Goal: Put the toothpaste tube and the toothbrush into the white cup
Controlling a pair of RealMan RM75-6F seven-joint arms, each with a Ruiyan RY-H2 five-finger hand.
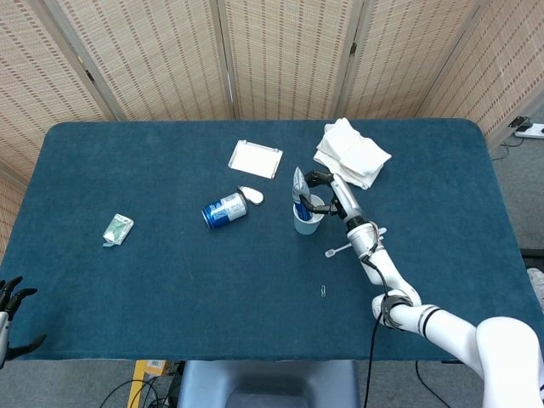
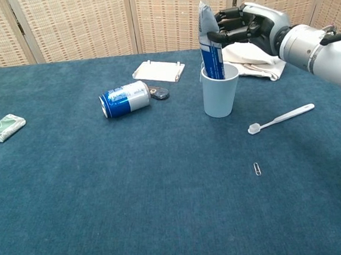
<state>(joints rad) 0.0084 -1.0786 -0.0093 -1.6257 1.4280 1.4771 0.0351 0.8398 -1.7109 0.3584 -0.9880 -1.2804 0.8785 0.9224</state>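
Observation:
The blue and white toothpaste tube (image 2: 210, 46) stands upright with its lower end inside the white cup (image 2: 220, 99), near the table's middle right. My right hand (image 2: 246, 24) is beside the tube's upper half and grips it with its fingertips. From the head view, the tube (image 1: 299, 189) leans in the cup (image 1: 307, 222) with the right hand (image 1: 326, 189) just right of it. The white toothbrush (image 2: 281, 118) lies flat on the cloth-covered table to the right of the cup. My left hand (image 1: 8, 308) hangs off the table's front left corner, fingers apart, holding nothing.
A blue can (image 2: 125, 98) lies on its side left of the cup, a small dark fob (image 2: 160, 93) beside it. A flat white tray (image 2: 159, 70) and a crumpled white cloth (image 2: 256, 53) lie behind. A paper clip (image 2: 257, 168) and a green packet (image 2: 4, 127) lie apart.

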